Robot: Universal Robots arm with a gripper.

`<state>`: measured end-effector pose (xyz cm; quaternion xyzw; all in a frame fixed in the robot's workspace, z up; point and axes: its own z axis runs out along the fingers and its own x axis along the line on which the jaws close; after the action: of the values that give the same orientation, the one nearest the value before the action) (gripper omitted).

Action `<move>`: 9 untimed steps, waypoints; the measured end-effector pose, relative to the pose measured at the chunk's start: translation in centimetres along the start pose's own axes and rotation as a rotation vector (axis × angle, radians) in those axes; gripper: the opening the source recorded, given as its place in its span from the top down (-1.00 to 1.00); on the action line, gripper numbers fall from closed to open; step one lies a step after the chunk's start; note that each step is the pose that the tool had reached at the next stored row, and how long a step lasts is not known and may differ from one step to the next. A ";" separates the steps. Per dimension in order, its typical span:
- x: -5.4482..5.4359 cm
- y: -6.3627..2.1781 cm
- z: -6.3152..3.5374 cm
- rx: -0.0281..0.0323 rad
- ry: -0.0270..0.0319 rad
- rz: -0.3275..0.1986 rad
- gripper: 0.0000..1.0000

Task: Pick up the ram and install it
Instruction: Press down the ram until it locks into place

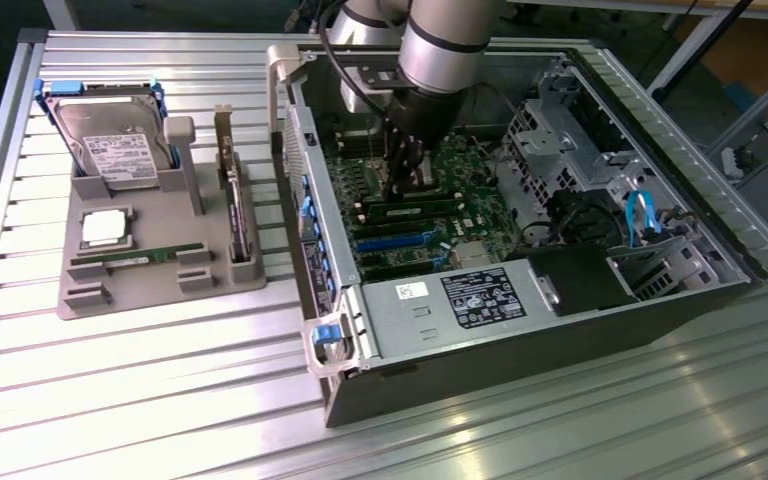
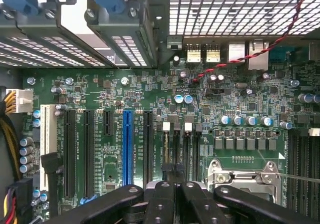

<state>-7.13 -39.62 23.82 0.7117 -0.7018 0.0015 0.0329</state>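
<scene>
One ram (image 1: pixel 128 259) lies in the grey holder (image 1: pixel 157 285) on the surface — well apart from the gripper (image 1: pixel 408 183), jaws shut, empty, over the motherboard (image 1: pixel 418 225).

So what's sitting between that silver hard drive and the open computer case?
In the exterior view, a dark expansion card stands upright in the grey tray, between the hard drive and the computer case.

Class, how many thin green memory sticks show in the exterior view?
2 memory sticks: one on the grey tray, one below the gripper inside the computer case. Others may be hidden.
</scene>
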 end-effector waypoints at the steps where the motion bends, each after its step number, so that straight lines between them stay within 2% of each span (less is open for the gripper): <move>1: 0.0 0.00 0.09 -0.0001 0.0001 0.000 0.80; 9: 0.0 0.03 0.38 0.0000 0.0000 0.000 0.80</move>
<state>-7.17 -39.62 23.44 0.7117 -0.7018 0.0015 0.0329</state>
